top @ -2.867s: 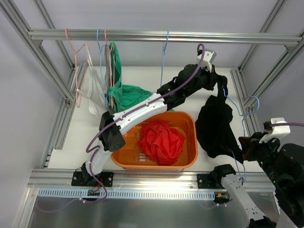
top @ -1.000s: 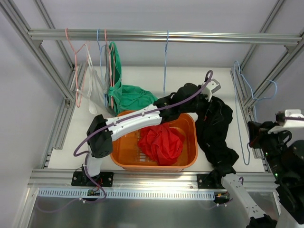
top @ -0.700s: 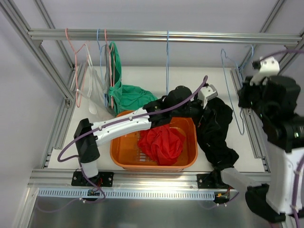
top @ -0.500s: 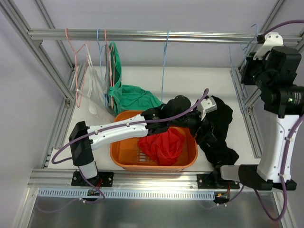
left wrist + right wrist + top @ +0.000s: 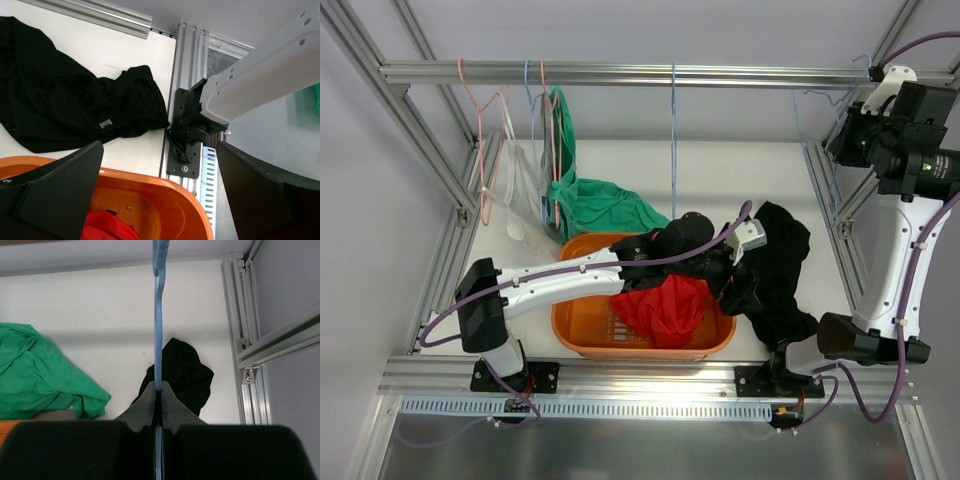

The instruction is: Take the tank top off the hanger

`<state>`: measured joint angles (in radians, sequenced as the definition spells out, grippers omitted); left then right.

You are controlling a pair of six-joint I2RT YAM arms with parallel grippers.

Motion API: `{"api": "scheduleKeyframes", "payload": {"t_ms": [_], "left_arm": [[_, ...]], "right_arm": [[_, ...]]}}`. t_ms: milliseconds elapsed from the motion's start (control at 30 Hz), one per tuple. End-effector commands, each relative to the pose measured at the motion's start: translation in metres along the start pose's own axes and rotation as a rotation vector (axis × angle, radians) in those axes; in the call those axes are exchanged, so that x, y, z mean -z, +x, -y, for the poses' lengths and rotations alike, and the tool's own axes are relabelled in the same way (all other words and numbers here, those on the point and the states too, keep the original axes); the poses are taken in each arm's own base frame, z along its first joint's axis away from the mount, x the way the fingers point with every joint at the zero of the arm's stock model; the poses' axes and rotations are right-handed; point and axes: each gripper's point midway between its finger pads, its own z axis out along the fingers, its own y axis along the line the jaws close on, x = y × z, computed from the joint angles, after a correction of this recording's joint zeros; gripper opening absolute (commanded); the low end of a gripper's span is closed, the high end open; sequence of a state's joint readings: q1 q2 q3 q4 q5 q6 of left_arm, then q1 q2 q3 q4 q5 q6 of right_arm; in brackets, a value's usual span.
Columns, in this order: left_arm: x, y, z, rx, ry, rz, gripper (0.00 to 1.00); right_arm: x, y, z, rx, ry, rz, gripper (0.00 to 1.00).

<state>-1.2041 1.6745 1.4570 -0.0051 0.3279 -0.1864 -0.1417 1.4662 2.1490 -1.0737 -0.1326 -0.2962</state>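
The black tank top (image 5: 778, 270) lies crumpled on the white table, right of the orange basket (image 5: 570, 325), and is free of the hanger. It also shows in the left wrist view as the tank top (image 5: 65, 110) and in the right wrist view as the tank top (image 5: 177, 372). My left gripper (image 5: 734, 284) hovers over the basket's right end; in its own view the left gripper (image 5: 160, 192) stands wide open and empty above the basket rim (image 5: 165, 187). My right gripper (image 5: 158, 392) is shut on the thin blue hanger (image 5: 158, 315), raised high at the top right.
A red garment (image 5: 660, 305) fills the basket. On the rail (image 5: 620, 75) hang a pink hanger (image 5: 480, 140), a bare blue hanger (image 5: 672, 130), a green garment (image 5: 595, 205) and a clear one (image 5: 515, 190). Aluminium frame posts (image 5: 845, 190) border the table.
My right arm has swung up from the table's right side to the top right, carrying the bare blue hanger. My left gripper has drawn back toward the basket, and the tank top lies on the table.
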Motion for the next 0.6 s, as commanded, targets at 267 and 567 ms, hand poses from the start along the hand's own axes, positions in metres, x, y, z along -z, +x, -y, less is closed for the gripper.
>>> {"api": "scheduleKeyframes", "payload": {"t_ms": [267,567], "left_arm": [[0.012,-0.030,0.014,-0.076,0.026,0.077,0.99],[0.006,-0.037,0.022,-0.067,0.070,0.081,0.99]], "right_arm": [[0.001,-0.001,0.007,-0.009,-0.033,0.033,0.02],[-0.008,0.004,0.009,-0.008,-0.034,0.018,0.07]]}}
